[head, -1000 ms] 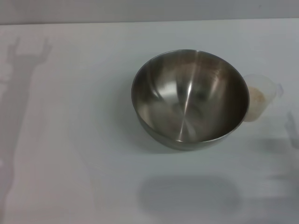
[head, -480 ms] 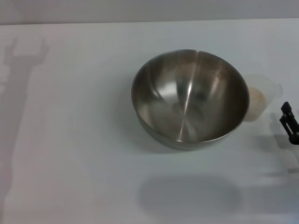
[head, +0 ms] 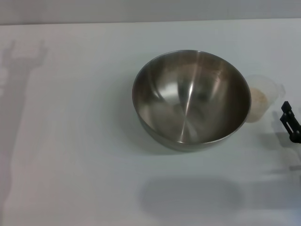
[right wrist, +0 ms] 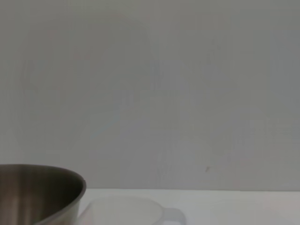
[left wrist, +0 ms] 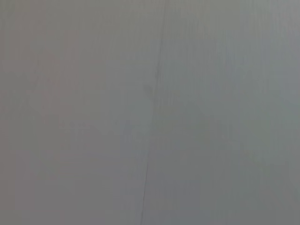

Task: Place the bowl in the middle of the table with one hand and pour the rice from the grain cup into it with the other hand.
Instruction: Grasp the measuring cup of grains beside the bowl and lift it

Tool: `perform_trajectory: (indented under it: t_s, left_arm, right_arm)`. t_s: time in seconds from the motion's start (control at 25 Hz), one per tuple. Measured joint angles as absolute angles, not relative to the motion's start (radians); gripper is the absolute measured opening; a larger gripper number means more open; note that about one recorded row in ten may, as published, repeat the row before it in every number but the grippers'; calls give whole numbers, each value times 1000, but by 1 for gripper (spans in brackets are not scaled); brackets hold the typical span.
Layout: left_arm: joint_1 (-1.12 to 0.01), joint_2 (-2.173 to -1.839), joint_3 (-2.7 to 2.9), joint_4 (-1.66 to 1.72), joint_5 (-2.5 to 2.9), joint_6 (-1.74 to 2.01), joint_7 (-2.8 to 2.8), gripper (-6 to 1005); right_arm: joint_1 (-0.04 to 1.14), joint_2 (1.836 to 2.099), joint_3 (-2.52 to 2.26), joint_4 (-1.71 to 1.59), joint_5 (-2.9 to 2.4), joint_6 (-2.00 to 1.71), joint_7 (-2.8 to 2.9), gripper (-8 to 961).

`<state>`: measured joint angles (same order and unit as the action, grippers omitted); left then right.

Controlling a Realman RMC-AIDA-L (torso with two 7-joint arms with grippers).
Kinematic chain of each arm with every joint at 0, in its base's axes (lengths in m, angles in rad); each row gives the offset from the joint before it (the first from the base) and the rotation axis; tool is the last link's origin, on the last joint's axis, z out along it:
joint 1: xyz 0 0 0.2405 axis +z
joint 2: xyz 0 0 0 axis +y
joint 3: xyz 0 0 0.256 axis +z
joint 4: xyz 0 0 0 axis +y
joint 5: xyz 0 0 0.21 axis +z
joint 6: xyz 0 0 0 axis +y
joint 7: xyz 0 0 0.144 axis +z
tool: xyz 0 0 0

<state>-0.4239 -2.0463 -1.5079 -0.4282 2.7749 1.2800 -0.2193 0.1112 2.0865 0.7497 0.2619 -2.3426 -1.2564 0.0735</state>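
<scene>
The bowl (head: pixel 190 96) is a large steel one standing empty on the white table (head: pixel 70 141), a little right of centre. Right behind its right rim stands the small translucent grain cup (head: pixel 269 92) with a pale heap of rice (head: pixel 258 97) showing inside. A black part of my right gripper (head: pixel 290 121) pokes in at the right edge, just right of the cup and apart from it. The right wrist view catches the bowl's rim (right wrist: pixel 42 187) and the cup's top (right wrist: pixel 129 208) low down. My left gripper is out of view.
A grey wall (head: pixel 150 9) runs behind the table's far edge. An arm's shadow (head: pixel 19 84) falls over the left part of the table. The left wrist view holds only a plain grey surface (left wrist: pixel 150 112).
My right gripper came into view at the right edge, beside the grain cup, and has since hardly moved. The shadow on the left has shifted slightly. Bowl and cup stay put.
</scene>
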Motion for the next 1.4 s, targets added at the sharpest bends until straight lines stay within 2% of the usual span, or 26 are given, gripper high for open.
perform_trajectory:
  t_s: [1.4]
  left_arm:
    - [-420, -2051, -1525, -442, 2775, 1287, -219, 844]
  right_arm:
    - [217, 2083, 777, 209, -2339, -1169, 74, 702]
